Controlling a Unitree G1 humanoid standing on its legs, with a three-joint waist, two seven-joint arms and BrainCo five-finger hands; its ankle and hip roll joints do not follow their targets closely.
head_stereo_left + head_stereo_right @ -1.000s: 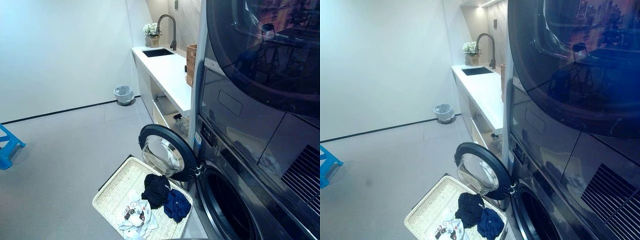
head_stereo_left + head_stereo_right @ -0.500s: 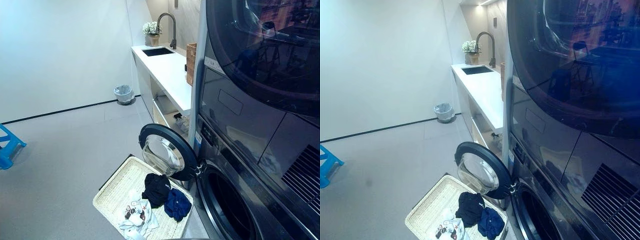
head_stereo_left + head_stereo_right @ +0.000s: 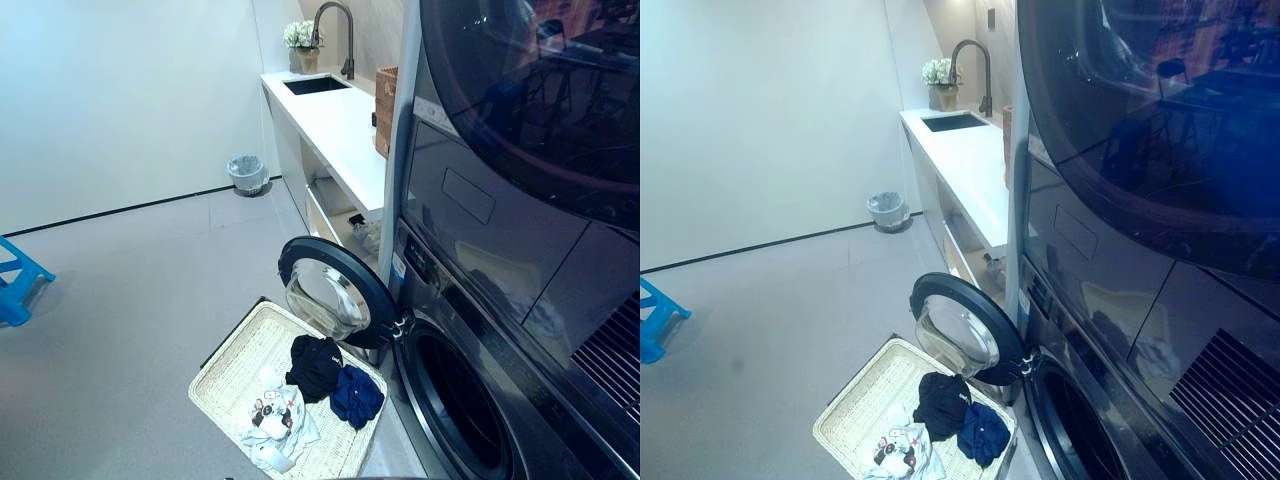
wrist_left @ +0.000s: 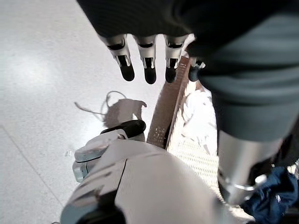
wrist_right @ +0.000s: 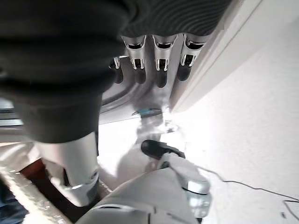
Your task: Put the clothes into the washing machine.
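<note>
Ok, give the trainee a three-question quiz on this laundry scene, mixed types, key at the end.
1. True or false: the lower washing machine door stands open.
2. Which garment in the wicker basket lies nearest the drum opening? A) black garment B) dark blue garment C) white patterned garment
3. Fill in: the left hand and the right hand each hang with fingers ____ and hold nothing.

Key: 1 true. 2 B. 3 straight.
</note>
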